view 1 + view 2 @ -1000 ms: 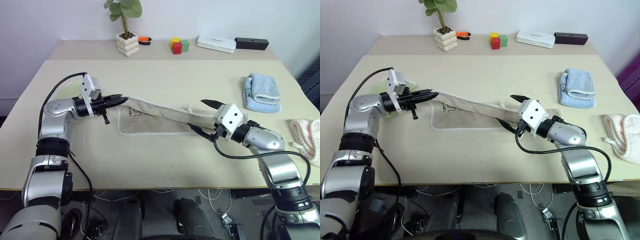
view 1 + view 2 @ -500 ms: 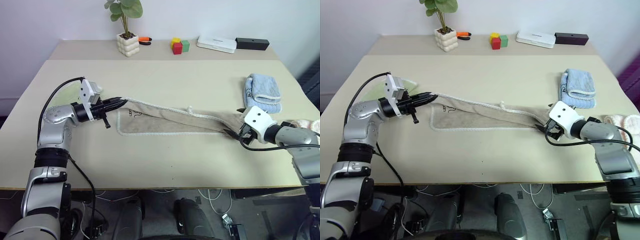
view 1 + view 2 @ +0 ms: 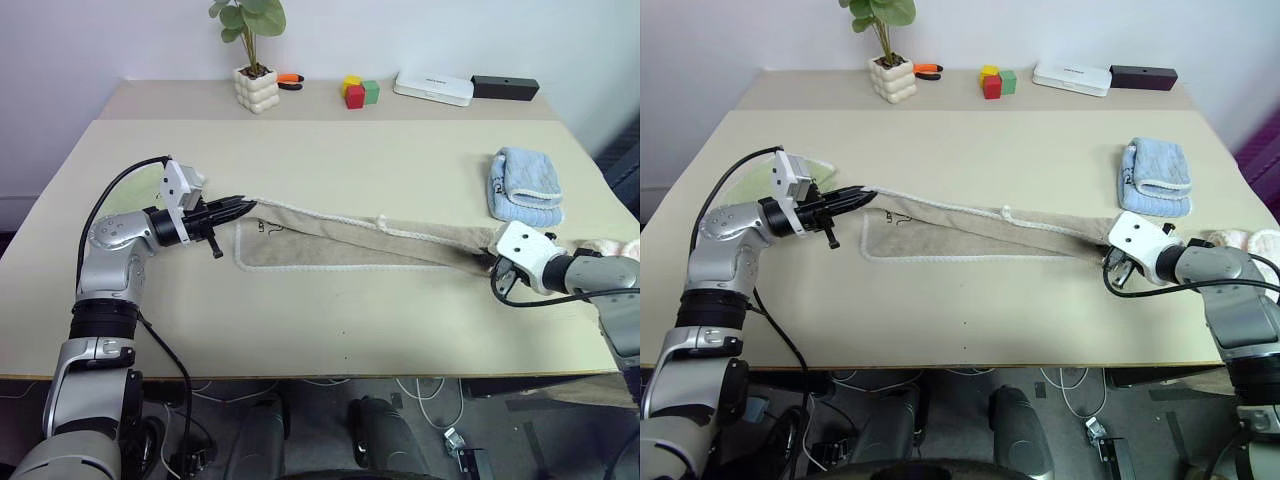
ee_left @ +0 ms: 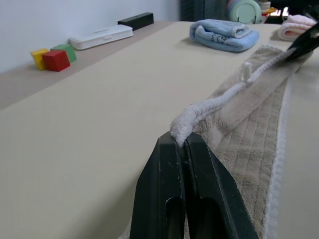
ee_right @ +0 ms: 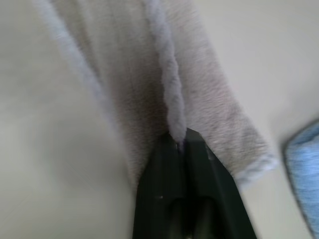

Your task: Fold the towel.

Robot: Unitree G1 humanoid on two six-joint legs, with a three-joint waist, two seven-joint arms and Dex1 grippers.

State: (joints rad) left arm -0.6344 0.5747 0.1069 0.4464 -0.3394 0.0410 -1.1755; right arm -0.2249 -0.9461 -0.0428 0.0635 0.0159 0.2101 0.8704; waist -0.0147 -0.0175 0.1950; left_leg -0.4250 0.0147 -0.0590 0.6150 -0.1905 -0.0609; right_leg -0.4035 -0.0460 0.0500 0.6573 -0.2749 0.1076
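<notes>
- Nearest me, my right gripper (image 3: 1110,262) sits low at the right end of the table (image 3: 330,330), fingers pressed together on the towel's (image 3: 350,245) corded hem (image 5: 172,107); the wrist view has the cord running straight into the closed tips.
- My left gripper (image 3: 245,203) is at the opposite end, level and pointing toward the right, its fingers likewise pinched shut on the hem at that corner, as the left wrist view makes plain.
- The towel lies mid-table between the two, a narrow beige strip with its long axis running left to right, the far hem lifted taut from one grip to the other while the near edge rests on the table.
- Each arm has its own end in hand, so neither needs to reach; I judge the coming fold turns on both grippers carrying the far hem together across the towel's short way.
- Further back on the right, a blue folded towel (image 3: 526,186) lies just beyond my right gripper, near enough to brush if I swing wide.
- Furthest off, a potted plant (image 3: 253,60) and coloured blocks (image 3: 358,91) stand well clear.
</notes>
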